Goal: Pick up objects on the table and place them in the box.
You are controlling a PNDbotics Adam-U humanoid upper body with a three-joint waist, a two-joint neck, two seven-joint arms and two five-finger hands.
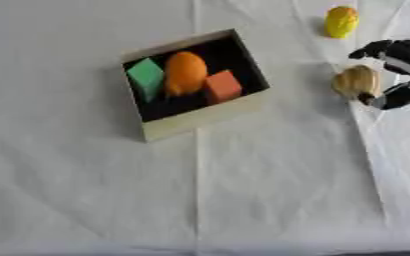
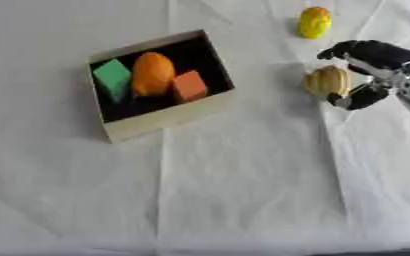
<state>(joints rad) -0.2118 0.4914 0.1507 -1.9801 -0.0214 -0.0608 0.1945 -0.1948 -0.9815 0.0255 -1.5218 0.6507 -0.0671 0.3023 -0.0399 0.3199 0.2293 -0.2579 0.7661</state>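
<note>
Tan ribbed object [image 2: 327, 80], rounded like a small gourd, lies on the white-covered worktop [image 2: 243, 190] to the right of the box [image 2: 166, 118] and well apart from it. Right eye view shows more of the robot hand [image 2: 376, 60] and its silver wrist at the right edge, while the left eye view cuts the hand off at the frame edge. That right robot hand reaches in from the right, its black fingers [image 2: 341, 50] curved over the top of the tan object and its thumb [image 2: 355, 98] at the lower side, open round the object but not closed on it; the object still rests on the worktop. A yellow object [image 2: 314, 22] sits farther off, beyond the hand. Inside the dark-lined box lie a green block [image 2: 113, 77], an orange oval [image 2: 152, 73] and an orange-red cube [image 2: 189, 86], side by side
</note>
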